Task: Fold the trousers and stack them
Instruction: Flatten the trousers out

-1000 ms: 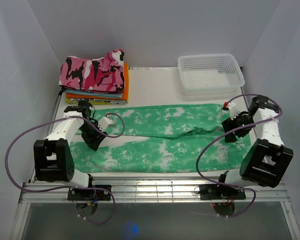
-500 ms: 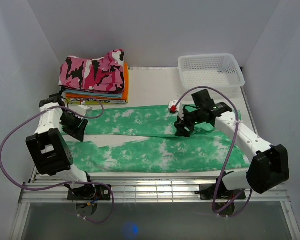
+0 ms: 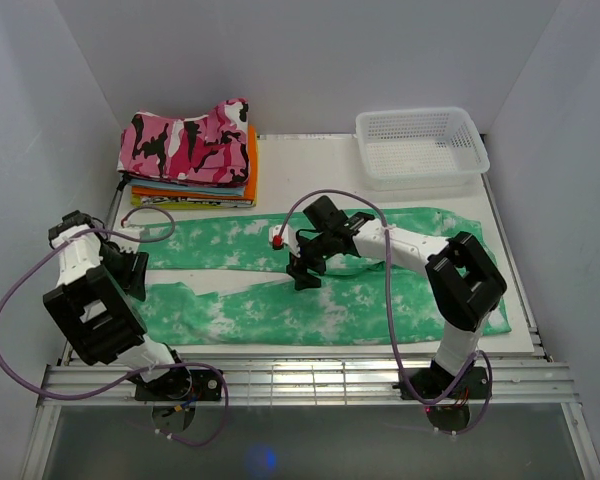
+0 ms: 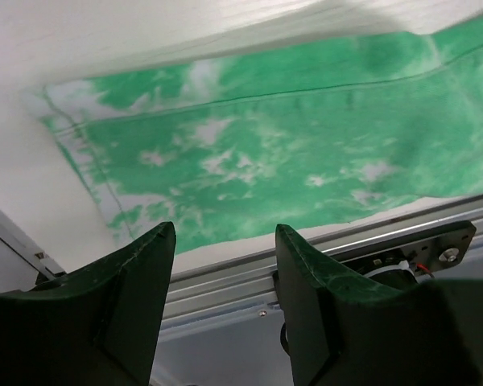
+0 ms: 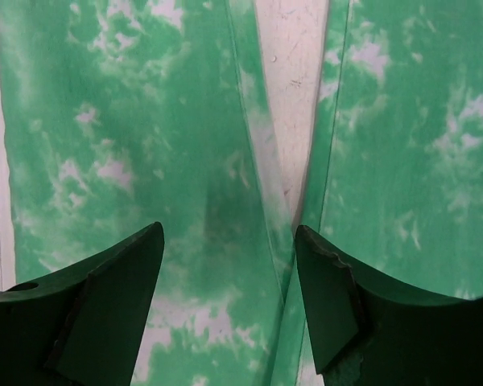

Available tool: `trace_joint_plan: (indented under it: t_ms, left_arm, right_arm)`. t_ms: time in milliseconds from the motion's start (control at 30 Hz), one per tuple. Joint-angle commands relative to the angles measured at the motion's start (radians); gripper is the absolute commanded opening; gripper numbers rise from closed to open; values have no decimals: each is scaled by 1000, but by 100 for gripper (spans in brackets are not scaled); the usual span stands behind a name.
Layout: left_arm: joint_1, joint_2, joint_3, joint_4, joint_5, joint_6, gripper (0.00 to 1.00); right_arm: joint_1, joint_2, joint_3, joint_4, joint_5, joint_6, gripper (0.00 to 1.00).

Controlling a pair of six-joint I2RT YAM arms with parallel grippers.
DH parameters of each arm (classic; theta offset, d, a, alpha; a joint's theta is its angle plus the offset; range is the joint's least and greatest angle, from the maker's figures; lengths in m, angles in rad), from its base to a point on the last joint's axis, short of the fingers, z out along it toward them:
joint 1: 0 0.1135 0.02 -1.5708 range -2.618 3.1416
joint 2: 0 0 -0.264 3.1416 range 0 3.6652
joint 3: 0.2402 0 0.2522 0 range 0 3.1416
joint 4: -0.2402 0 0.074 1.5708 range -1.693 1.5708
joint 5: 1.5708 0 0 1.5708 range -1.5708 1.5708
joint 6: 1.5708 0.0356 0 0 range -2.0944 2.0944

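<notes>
Just behind the spread trousers (image 3: 280, 305) sit a clothes stack (image 3: 190, 150) and basket (image 3: 425, 170); left gripper (image 4: 224, 235) and right gripper (image 5: 229, 233) gape empty.

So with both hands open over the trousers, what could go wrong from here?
The right hand hangs open over the strip of bare table between the two legs of the trousers; closing there may catch only one leg's edge, skewing the fold. The left hand is open at the hem corner beside the front rail; a pull towards the rail could drag cloth off the edge.
</notes>
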Motion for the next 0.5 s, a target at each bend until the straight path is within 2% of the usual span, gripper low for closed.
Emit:
trace_joint_plan:
  t_ms: [0, 133, 233, 467]
  left_arm:
    - [60, -27, -4, 72, -33, -63, 64]
    - [123, -5, -18, 115, -24, -77, 64]
    - [126, 7, -32, 163, 7, -82, 65]
    - [126, 73, -12, 313, 52, -76, 65]
  right_arm:
    - [38, 34, 57, 74, 6, 17, 72]
    - [72, 89, 69, 90, 31, 3, 75]
    - [87, 144, 78, 104, 51, -6, 75]
    - [107, 210, 95, 139, 100, -16, 70]
